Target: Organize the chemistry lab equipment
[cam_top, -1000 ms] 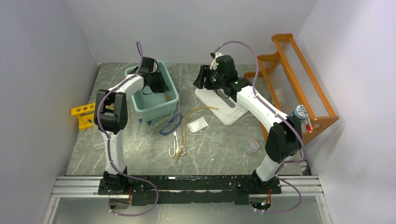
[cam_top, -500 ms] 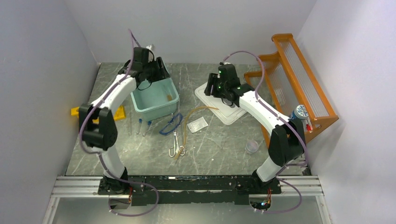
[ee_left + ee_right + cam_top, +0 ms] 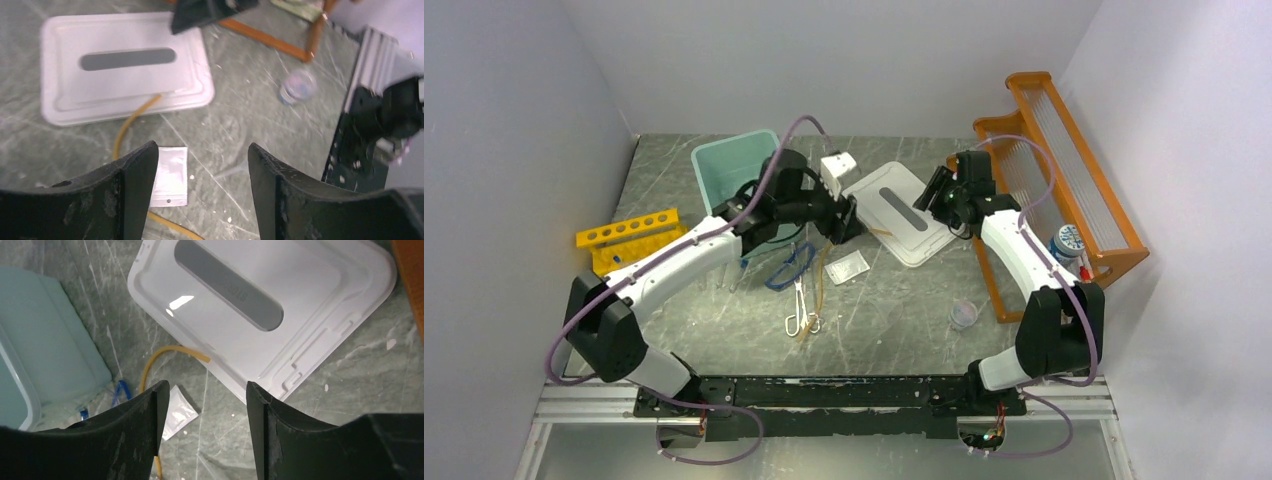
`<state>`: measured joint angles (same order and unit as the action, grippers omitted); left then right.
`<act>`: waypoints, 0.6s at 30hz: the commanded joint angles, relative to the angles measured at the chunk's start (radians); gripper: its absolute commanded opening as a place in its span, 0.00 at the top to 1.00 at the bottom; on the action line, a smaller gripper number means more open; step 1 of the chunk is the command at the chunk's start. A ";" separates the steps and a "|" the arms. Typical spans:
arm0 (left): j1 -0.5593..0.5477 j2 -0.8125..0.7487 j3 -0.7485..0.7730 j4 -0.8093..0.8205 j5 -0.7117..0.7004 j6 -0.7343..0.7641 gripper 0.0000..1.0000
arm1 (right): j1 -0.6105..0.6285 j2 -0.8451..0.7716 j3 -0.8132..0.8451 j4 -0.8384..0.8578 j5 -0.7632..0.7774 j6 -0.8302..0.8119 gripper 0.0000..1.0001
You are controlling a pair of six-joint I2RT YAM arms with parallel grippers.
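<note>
Silver forceps, blue-framed safety glasses and tan tubing lie mid-table beside a small clear bag. The yellow tube rack is at the left and the clear cup at the right. My left gripper is open and empty above the bag and tan tubing; it shows in its wrist view. My right gripper is open and empty over the right edge of the white lid; it shows in its wrist view, with the bag below.
A teal bin stands at the back left, partly behind my left arm. The large orange shelf fills the right side, with a blue-capped bottle on its near end. The white lid lies flat.
My left arm has swung from the teal bin to the right, over the bag. My right gripper has drawn back right, from the lid's left end to its right edge.
</note>
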<state>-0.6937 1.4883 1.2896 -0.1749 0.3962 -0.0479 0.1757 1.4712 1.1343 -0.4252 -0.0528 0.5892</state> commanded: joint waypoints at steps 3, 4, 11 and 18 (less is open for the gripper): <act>-0.114 0.073 -0.079 0.039 0.184 0.232 0.32 | -0.023 -0.035 -0.056 -0.029 -0.128 0.012 0.39; -0.132 0.097 -0.087 0.030 0.196 0.269 0.34 | -0.023 -0.041 -0.063 -0.038 -0.127 0.009 0.39; -0.238 0.295 -0.048 -0.126 0.252 0.573 0.42 | -0.031 -0.106 -0.122 -0.046 -0.123 0.019 0.39; -0.258 0.396 -0.030 -0.124 0.208 0.802 0.44 | -0.039 -0.100 -0.120 -0.047 -0.141 0.026 0.39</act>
<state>-0.9463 1.8763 1.2221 -0.3164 0.5911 0.5598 0.1505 1.3735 1.0176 -0.4728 -0.1730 0.6064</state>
